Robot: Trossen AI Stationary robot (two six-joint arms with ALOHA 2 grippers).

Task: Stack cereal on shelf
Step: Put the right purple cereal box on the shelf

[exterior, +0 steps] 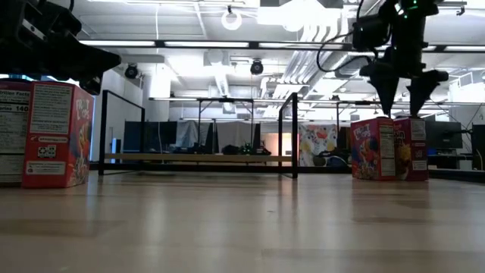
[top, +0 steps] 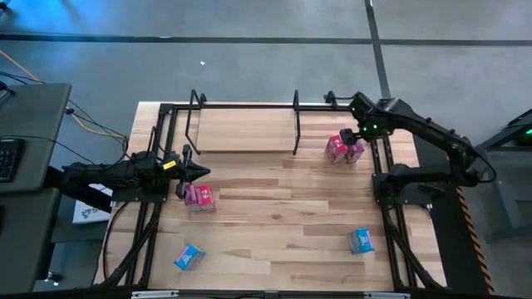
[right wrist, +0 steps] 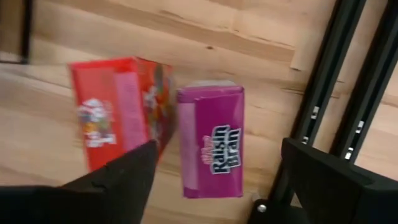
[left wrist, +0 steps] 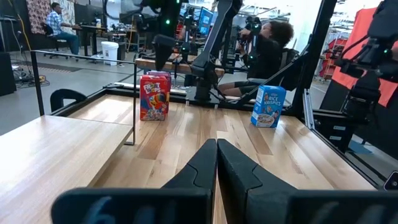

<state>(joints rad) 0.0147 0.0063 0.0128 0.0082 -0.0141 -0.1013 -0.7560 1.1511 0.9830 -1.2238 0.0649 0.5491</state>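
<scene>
Overhead, the right gripper (top: 356, 138) hangs with fingers spread wide above the purple cereal box (top: 356, 152), which stands touching a red box (top: 337, 148) on the tabletop just beside the shelf (top: 245, 129). Its board carries no boxes. Left gripper (top: 198, 172), pinched closed, hovers by another red box (top: 199, 198).

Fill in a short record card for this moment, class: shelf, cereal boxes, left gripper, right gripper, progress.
shelf: the shelf stands at the table's far edge, no boxes on it
cereal boxes: red box and Raisin Bran box side by side right of the shelf; purple box and red box side by side near the left; two blue boxes at the front
left gripper: left gripper shut, beside the purple and red boxes
right gripper: right gripper open, above the Raisin Bran box
progress: nothing stacked yet
</scene>
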